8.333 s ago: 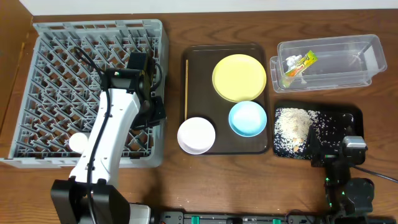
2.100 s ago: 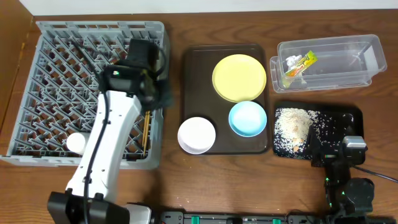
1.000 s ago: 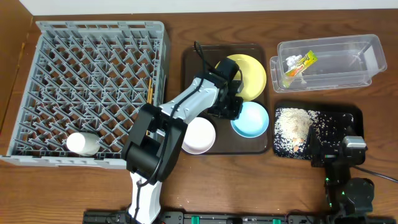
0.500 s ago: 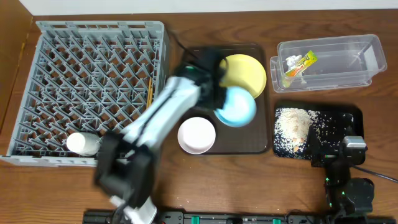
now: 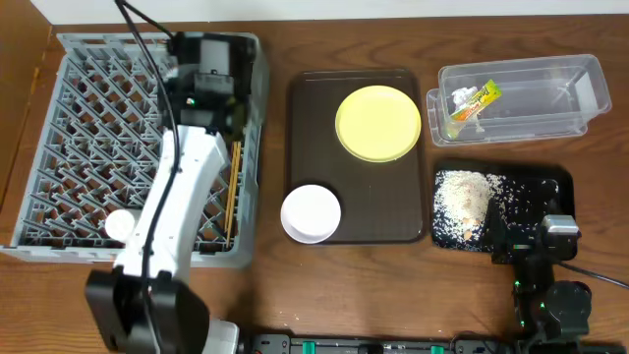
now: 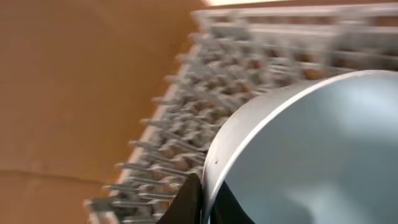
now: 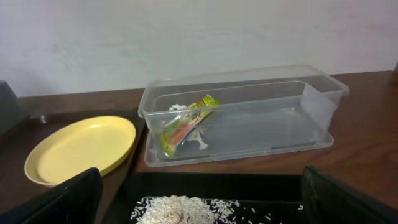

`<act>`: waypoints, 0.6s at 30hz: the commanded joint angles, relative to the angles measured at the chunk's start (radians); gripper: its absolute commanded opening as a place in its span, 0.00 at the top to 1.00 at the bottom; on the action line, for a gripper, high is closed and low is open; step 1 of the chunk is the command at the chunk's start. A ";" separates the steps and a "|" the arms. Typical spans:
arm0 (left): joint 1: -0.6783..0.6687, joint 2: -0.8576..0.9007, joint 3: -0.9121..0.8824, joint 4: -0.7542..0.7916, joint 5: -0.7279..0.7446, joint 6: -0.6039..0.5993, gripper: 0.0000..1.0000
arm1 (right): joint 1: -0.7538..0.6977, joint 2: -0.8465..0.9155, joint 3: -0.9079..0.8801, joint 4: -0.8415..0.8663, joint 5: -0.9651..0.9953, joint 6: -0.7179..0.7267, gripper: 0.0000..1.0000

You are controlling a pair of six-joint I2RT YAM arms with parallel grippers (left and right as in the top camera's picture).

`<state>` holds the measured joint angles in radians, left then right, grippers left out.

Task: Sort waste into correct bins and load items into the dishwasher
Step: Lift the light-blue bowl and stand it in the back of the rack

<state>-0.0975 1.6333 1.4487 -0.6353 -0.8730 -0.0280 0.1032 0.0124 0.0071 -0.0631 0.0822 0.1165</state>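
My left gripper (image 5: 210, 83) is over the back right part of the grey dish rack (image 5: 98, 147). In the left wrist view it (image 6: 205, 194) is shut on the rim of the light blue bowl (image 6: 311, 155), held above the rack's pegs (image 6: 186, 112). The bowl is hidden under the arm in the overhead view. The chopsticks (image 5: 234, 192) and the white cup (image 5: 120, 226) lie in the rack. The yellow plate (image 5: 377, 122) and white bowl (image 5: 311, 213) sit on the brown tray (image 5: 364, 211). My right gripper (image 5: 532, 242) (image 7: 202, 202) is open and empty at the black tray's near edge.
The clear tub (image 5: 550, 93) (image 7: 280, 118) at the back right holds the snack wrapper (image 5: 473, 101) (image 7: 185, 126). The black tray (image 5: 545, 187) holds a pile of rice (image 5: 462, 202) (image 7: 174, 210). The yellow plate also shows in the right wrist view (image 7: 81, 149).
My left gripper lifted the blue bowl off the brown tray and carried it left to above the rack's back right. Before that the chopsticks went into the rack. The right arm stayed still.
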 commanded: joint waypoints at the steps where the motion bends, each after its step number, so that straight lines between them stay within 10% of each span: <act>1: 0.056 0.070 -0.006 0.068 -0.127 0.083 0.92 | -0.006 -0.004 -0.002 -0.003 0.003 -0.013 0.01; 18: 0.066 0.368 -0.006 0.448 -0.325 0.357 0.93 | -0.006 -0.004 -0.002 -0.003 0.003 -0.013 0.01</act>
<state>-0.0303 1.9789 1.4418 -0.1894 -1.1553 0.3016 0.1032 0.0128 0.0071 -0.0631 0.0822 0.1165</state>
